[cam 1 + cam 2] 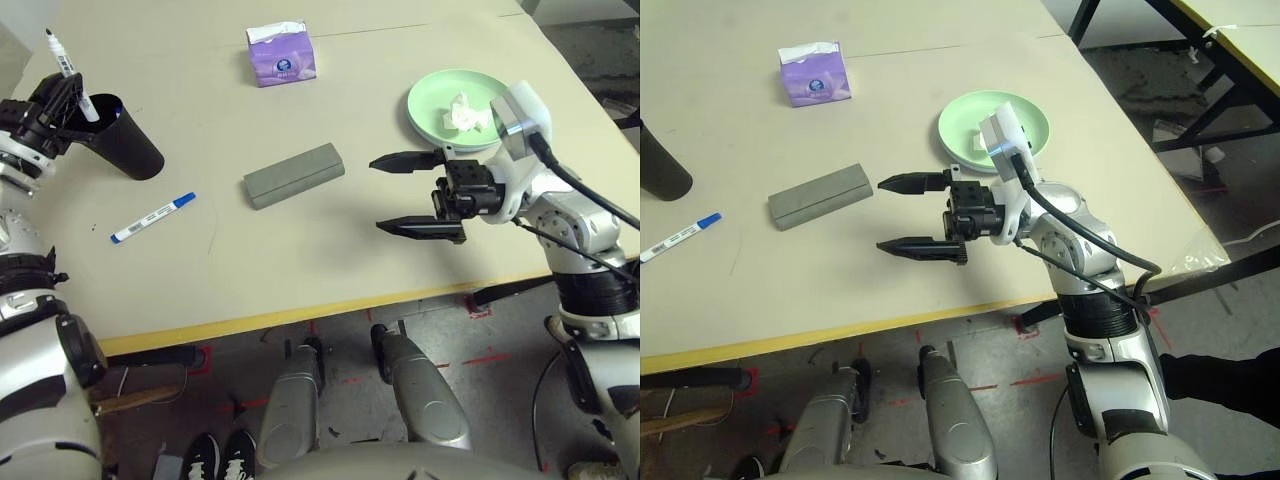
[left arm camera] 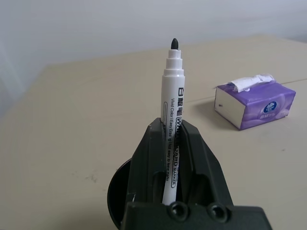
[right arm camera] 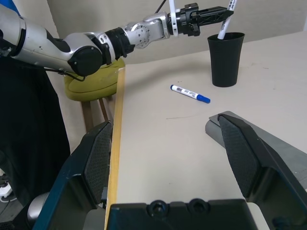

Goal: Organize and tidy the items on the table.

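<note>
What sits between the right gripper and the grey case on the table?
Nothing visible. The right gripper hangs open, pointing at the grey glasses case, with bare table in the gap. The green plate lies behind it, off that line.

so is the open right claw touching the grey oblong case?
Apart. The left eye view shows bare table between the right claw and the grey oblong case.

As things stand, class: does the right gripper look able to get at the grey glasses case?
Probably yes. The right gripper is open and points at the grey glasses case, with bare table between them.
</note>
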Robot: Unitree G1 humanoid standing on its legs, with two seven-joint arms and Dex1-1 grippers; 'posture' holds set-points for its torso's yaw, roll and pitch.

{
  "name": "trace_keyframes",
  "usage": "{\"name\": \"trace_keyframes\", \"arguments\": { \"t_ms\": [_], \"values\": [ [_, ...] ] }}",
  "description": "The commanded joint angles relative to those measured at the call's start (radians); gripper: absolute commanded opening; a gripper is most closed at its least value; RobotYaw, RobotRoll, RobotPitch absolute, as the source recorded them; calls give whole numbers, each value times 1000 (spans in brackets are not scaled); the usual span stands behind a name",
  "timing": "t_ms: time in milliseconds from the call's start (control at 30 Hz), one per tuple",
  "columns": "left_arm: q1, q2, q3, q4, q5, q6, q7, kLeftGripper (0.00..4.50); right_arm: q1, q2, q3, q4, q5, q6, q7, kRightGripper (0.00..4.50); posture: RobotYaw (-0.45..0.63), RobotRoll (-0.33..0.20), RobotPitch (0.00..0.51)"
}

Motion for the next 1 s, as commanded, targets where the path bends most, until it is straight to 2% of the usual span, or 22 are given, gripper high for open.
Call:
{"name": "trace_keyframes", "arguments": {
  "t_ms": [33, 300, 333, 367, 600, 1000],
  "values": [
    [38, 6, 20, -34, -11, 13, 11, 1223, -2, -5, -10, -6, 3, -2, 4, 4500, -191, 0, 295],
    [59, 12, 34, -69, -27, 37, 21, 4033, -14, -6, -11, 6, -1, -5, 7, 4500, -185, 0, 291],
    [60, 13, 35, -71, -29, 39, 22, 4353, -16, -5, -10, 9, -2, -7, 8, 4500, -185, 0, 291],
    [60, 14, 35, -71, -30, 39, 23, 4465, -18, -5, -10, 12, -3, -8, 8, 4500, -184, 0, 289],
    [79, 57, 29, -142, -72, 136, -68, 4465, -25, -1, -7, 22, -6, -14, 8, 4500, -185, 0, 287],
    [1, 367, -120, -304, -170, 533, -546, 4465, 23, -8, 9, 11, -32, -44, 23, 4500, -164, 0, 285]
  ]
}}
